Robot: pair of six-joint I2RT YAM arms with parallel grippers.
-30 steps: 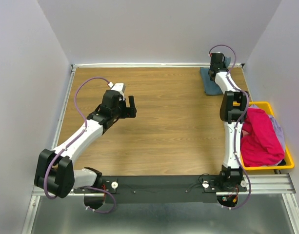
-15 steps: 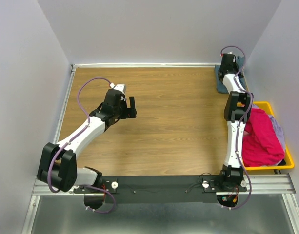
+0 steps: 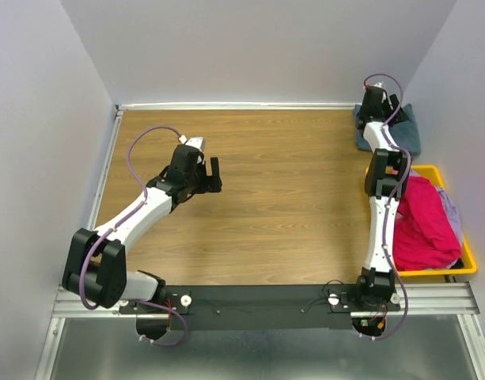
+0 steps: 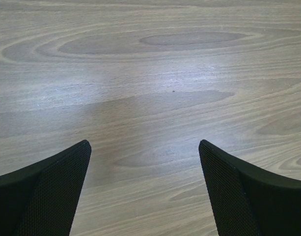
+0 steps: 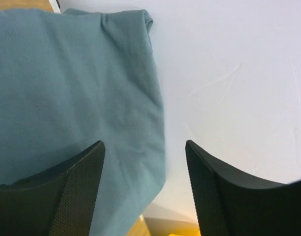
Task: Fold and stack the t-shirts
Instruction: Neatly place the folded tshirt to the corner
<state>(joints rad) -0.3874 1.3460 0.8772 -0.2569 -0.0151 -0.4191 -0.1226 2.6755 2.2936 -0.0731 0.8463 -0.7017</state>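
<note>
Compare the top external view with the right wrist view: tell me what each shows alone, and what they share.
Only the top external view: the left gripper over the table, and the yellow bin holding a magenta-pink t-shirt. Only the right wrist view: a close-up of the cloth's edge beside the white wall. Both: the right gripper, fingers apart, and the slate blue-grey t-shirt.

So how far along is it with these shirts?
One slate-blue t-shirt looks folded in the far right corner. Nothing is in hand: right gripper open over it, left gripper open over the table. The pink t-shirt and a pale t-shirt lie unfolded in the yellow bin.
</note>
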